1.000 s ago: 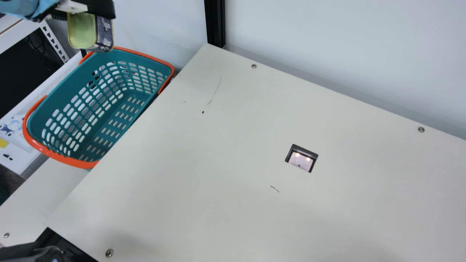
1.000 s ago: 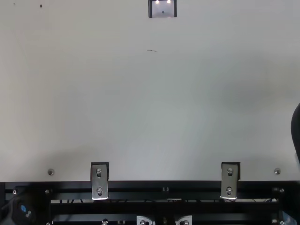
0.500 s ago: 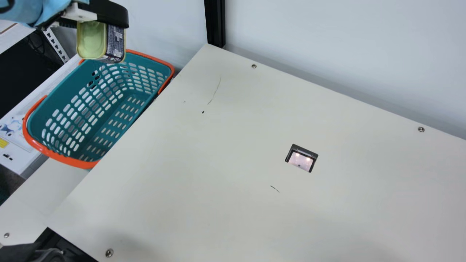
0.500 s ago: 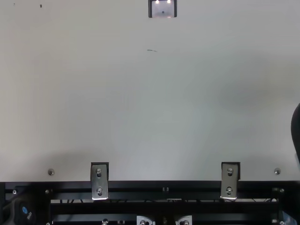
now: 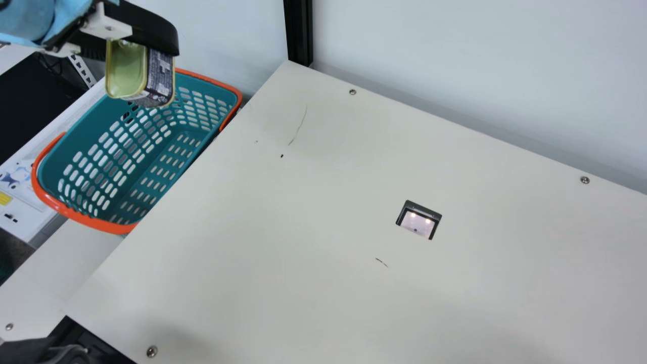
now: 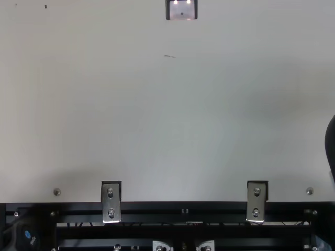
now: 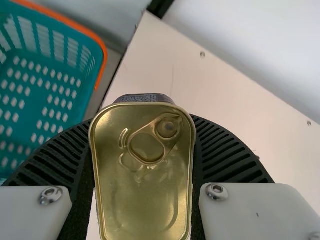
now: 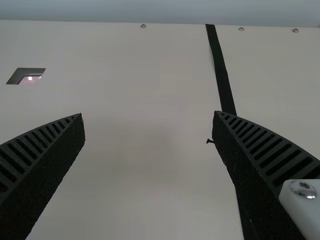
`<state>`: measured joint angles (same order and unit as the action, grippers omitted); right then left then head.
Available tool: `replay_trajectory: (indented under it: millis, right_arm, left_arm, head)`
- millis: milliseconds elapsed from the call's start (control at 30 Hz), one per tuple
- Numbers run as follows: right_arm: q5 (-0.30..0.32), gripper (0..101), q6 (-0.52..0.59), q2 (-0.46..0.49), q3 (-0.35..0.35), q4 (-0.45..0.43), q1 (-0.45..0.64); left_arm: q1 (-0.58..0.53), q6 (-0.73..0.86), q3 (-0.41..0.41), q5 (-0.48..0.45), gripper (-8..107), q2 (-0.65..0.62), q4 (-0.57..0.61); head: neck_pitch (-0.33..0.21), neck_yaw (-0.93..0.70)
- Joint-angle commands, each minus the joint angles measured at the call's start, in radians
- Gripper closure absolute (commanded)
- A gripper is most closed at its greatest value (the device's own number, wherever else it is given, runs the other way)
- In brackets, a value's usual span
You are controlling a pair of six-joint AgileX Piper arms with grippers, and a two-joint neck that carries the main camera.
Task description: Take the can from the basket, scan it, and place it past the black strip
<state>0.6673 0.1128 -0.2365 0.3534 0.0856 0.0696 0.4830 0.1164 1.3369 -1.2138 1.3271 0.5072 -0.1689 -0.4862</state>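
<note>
Left end effector [image 5: 139, 50] grips the can [image 5: 125, 76], seemingly near the basket [image 5: 96, 222].

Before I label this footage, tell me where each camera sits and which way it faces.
Main: on the neck, looking down across the table at basket and scanner; my left gripper shows, holding the can.
Top: fixed above, looking steeply down at table and rail; the dark right-edge piece is probably my arm.
Left wrist: on that arm, looking over its gripper and can toward the basket.
Right wrist: on that arm, looking past the open right gripper at the black strip.
Main and left wrist share can and basket.
</note>
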Motion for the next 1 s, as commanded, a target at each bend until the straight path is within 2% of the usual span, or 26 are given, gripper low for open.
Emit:
replay_trajectory:
  millis: [0,333,967]
  right_arm:
    - [0.0,0,0.0,0.0,0.0,0.0,0.0]
    - [0.0,0,0.0,0.0,0.0,0.0,0.0]
    - [0.0,0,0.0,0.0,0.0,0.0,0.0]
  left_arm:
    - [-0.037,-0.076,-0.033,-0.006,89,0.011,-0.002]
    - [-0.113,-0.22,-0.122,-0.006,89,0.05,0.022]
    - [-0.173,-0.392,-0.246,-0.006,89,0.117,0.185]
  head:
    - [-0.045,-0.011]
    - [-0.045,-0.011]
    - [-0.045,-0.011]
